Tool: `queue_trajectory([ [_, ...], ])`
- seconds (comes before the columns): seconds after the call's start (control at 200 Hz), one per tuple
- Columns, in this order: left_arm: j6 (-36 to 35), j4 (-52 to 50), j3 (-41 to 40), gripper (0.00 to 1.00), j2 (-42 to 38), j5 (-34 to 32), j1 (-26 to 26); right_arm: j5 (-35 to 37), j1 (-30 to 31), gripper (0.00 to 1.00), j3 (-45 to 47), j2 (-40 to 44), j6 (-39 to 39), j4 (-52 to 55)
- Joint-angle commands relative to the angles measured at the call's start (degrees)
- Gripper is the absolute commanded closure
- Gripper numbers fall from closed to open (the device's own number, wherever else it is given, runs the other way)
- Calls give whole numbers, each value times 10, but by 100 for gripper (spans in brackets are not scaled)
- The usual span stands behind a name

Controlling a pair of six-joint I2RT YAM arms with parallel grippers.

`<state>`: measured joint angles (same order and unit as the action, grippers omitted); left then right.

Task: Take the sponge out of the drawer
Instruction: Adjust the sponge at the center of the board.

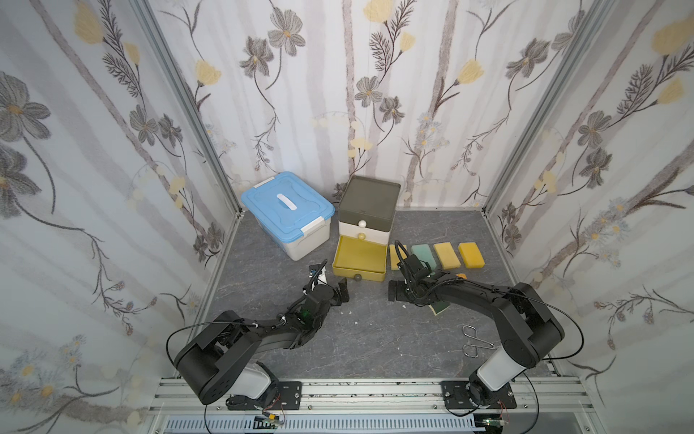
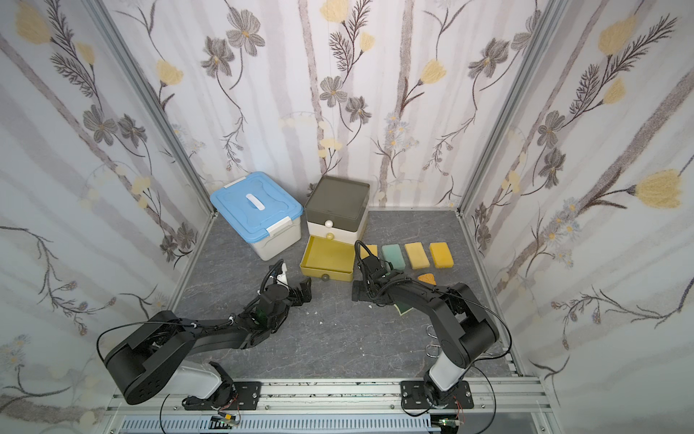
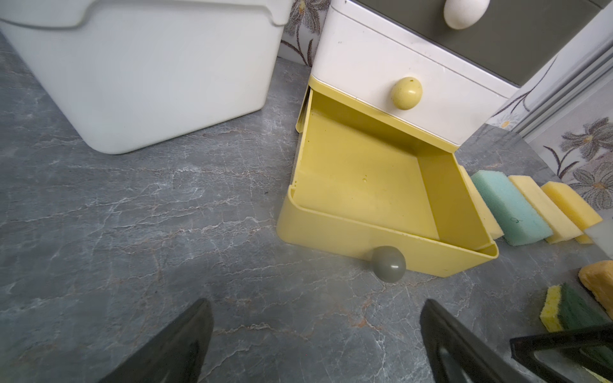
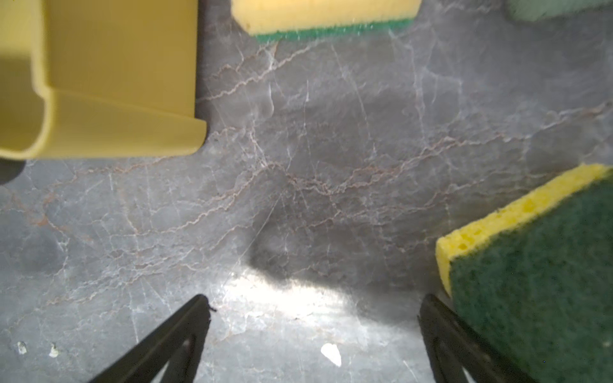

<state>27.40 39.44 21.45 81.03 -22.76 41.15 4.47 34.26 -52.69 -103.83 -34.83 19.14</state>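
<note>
Sponge (image 1: 438,309), green-backed, lay on the table (image 1: 375,338) at four o'clock from the empty drawer (image 1: 371,275); your left claw (image 3: 315,301) and right claw (image 4: 315,300) gaped apart, holding nothing. Removal looked done; you needed only to withdraw.

This is a laboratory robot test cell. Floral-wallpaper panels (image 1: 375,94) in aluminium frames (image 1: 194,124) enclose the marble-look tabletop (image 1: 375,338). Both arm bases (image 1: 477,390) bolt to a rail (image 1: 375,392) at 6 o'clock.

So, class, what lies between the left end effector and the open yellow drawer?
Nothing: only bare grey tabletop separates the left end effector from the yellow drawer and its grey knob. The left wrist view shows this stretch plainly.
</note>
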Motion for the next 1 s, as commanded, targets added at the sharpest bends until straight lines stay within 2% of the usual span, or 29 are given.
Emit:
queue_trajectory([
  [0.0, -3, -10, -3, 0, -9, -15, -1, 18, -5, 0, -18, -10, 15, -16],
  [0.784, -6, -34, -8, 0, -35, -43, -1, 48, -57, 0, -86, -56, 51, -4],
  [0.994, -6, -38, -12, 0, -44, -47, -1, 46, -57, 0, -89, -33, 56, 2],
])
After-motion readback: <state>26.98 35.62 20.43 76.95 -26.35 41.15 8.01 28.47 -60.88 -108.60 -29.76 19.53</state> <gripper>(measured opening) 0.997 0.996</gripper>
